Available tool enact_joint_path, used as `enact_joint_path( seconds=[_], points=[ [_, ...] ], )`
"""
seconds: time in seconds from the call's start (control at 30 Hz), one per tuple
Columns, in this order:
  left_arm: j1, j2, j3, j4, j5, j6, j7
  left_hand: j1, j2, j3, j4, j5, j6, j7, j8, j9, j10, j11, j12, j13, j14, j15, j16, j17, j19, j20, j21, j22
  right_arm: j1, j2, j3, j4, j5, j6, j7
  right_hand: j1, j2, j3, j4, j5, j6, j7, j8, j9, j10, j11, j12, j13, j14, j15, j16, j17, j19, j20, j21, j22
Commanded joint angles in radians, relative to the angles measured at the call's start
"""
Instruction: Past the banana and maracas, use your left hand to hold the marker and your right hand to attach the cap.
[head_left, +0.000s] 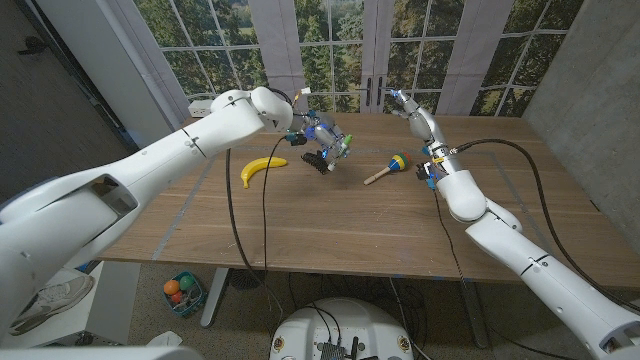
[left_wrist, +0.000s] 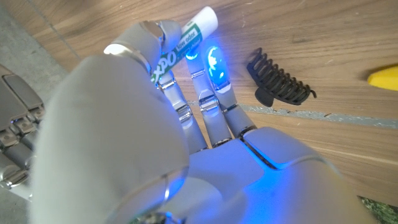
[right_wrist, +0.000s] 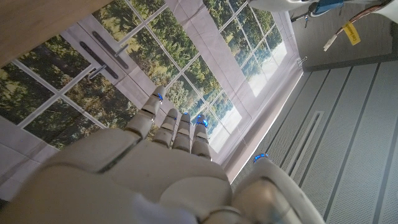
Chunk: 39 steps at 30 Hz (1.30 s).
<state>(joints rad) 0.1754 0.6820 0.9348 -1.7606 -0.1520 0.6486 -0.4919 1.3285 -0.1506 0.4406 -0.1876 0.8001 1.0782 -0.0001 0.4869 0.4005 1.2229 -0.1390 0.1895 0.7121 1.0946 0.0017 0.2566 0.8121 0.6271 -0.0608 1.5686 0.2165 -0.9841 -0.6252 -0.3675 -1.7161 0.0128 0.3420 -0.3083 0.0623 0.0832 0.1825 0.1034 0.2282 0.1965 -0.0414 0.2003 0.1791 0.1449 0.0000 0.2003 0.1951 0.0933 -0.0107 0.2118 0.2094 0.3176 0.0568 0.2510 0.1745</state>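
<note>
Left hand (head_left: 322, 135) grips the marker (left_wrist: 186, 38) – right hand (head_left: 408, 108) (empty, fingers apart) raised at the table's (head_left: 300, 220) far edge

Marker (left_wrist: 186, 38): white barrel, green lettering; held tilted in the left robot hand (left_wrist: 186, 124) above the surface (left_wrist: 323, 37).

So the long curved banana (head_left: 262, 167) is plain bright yellow against the warm brown wood-grain tabletop (head_left: 330, 225). Just beside the banana sits a toothed plastic hair claw clip (left_wrist: 278, 83), solid matte black. Further from the banana, the little wooden maraca (head_left: 388, 168) has a pale tan handle and a head striped red, green and yellow. The cylindrical marker (left_wrist: 186, 40) is white with green lettering. Both glossy white robot hands glow blue at the fingertips (left_wrist: 215, 61).
</note>
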Motion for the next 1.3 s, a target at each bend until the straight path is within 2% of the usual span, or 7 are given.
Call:
enact_joint_path(
  seconds=[0.03, 0.47, 0.77, 0.93, 1.17, 1.3],
  points=[
    [-0.067, 0.007, 0.092, -0.01, 0.151, 0.034, -0.075, 0.014, 0.028, 0.016, 0.026, -0.016, -0.006, -0.001, -0.007, -0.003, -0.005, -0.005, 0.0, -0.006, 0.194, -0.241, -0.006, 0.032, -0.007, -0.113, 0.006, 0.004, -0.03, 0.002, 0.038, 0.021, 0.121, 0.006, 0.019, 0.004, 0.012, 0.009, 0.0, 0.004, 0.009, 0.001, 0.005, 0.002, 0.01, -0.002, 0.004, 0.003, 0.006, 0.003, 0.008, 0.003, -0.002, -0.003, -0.005, 0.004],
    [-0.094, -0.003, 0.192, -0.035, 0.372, 0.039, -0.116, 0.0, 0.035, -0.006, 0.032, -0.062, 0.005, -0.011, -0.014, -0.02, 0.004, -0.023, 0.002, -0.036, 0.198, -0.243, -0.031, -0.016, -0.002, -0.106, -0.002, -0.003, -0.044, 0.017, 0.065, 0.059, 0.273, 0.048, 0.077, 0.004, 0.013, 0.012, -0.001, 0.002, 0.01, 0.002, 0.003, 0.002, 0.014, -0.001, 0.005, 0.003, 0.004, 0.003, 0.007, 0.004, -0.003, -0.002, -0.009, 0.005],
    [-0.1, -0.028, 0.23, -0.005, 0.473, 0.02, -0.185, -0.002, 0.041, -0.017, 0.031, -0.091, 0.005, -0.014, -0.02, -0.03, -0.011, -0.027, -0.003, -0.052, 0.201, -0.243, -0.041, -0.042, -0.006, -0.106, -0.004, -0.005, -0.052, 0.02, 0.074, 0.064, 0.304, 0.056, 0.081, 0.004, 0.013, 0.013, -0.001, 0.001, 0.012, 0.003, 0.002, 0.002, 0.015, 0.0, 0.005, 0.003, 0.004, 0.005, 0.007, 0.004, -0.004, -0.001, -0.011, 0.005],
    [-0.111, -0.042, 0.258, 0.02, 0.531, -0.009, -0.236, -0.005, 0.048, -0.024, 0.032, -0.112, 0.0, -0.018, -0.025, -0.035, -0.018, -0.033, -0.003, -0.062, 0.2, -0.244, -0.049, -0.064, -0.014, -0.104, -0.006, -0.007, -0.056, 0.016, 0.08, 0.062, 0.324, 0.046, 0.087, 0.003, 0.012, 0.014, -0.002, -0.001, 0.025, -0.02, 0.005, 0.002, 0.017, 0.001, 0.005, 0.003, 0.003, 0.006, 0.007, 0.005, -0.005, 0.001, -0.013, 0.005],
    [-0.122, -0.064, 0.292, 0.046, 0.616, -0.021, -0.31, -0.002, 0.053, -0.034, 0.028, -0.143, -0.009, -0.017, -0.032, -0.041, -0.036, -0.037, -0.006, -0.074, 0.193, -0.244, -0.056, -0.089, -0.023, -0.106, -0.007, -0.008, -0.055, 0.019, 0.084, 0.072, 0.356, 0.05, 0.102, 0.002, 0.012, 0.015, -0.001, -0.002, 0.029, -0.022, 0.005, 0.001, 0.016, 0.001, 0.004, 0.003, 0.0, 0.008, 0.006, 0.006, -0.006, 0.001, -0.016, 0.005],
    [-0.111, -0.068, 0.291, 0.049, 0.656, -0.033, -0.318, -0.001, 0.056, -0.038, 0.028, -0.161, -0.015, -0.016, -0.037, -0.045, -0.045, -0.039, -0.006, -0.08, 0.185, -0.245, -0.062, -0.105, -0.026, -0.107, -0.009, -0.01, -0.054, 0.022, 0.085, 0.074, 0.363, 0.051, 0.101, 0.002, 0.012, 0.016, -0.002, -0.003, 0.03, -0.021, 0.004, 0.001, 0.014, 0.002, 0.003, 0.003, -0.001, 0.008, 0.006, 0.007, -0.007, 0.002, -0.017, 0.005]
  ],
)
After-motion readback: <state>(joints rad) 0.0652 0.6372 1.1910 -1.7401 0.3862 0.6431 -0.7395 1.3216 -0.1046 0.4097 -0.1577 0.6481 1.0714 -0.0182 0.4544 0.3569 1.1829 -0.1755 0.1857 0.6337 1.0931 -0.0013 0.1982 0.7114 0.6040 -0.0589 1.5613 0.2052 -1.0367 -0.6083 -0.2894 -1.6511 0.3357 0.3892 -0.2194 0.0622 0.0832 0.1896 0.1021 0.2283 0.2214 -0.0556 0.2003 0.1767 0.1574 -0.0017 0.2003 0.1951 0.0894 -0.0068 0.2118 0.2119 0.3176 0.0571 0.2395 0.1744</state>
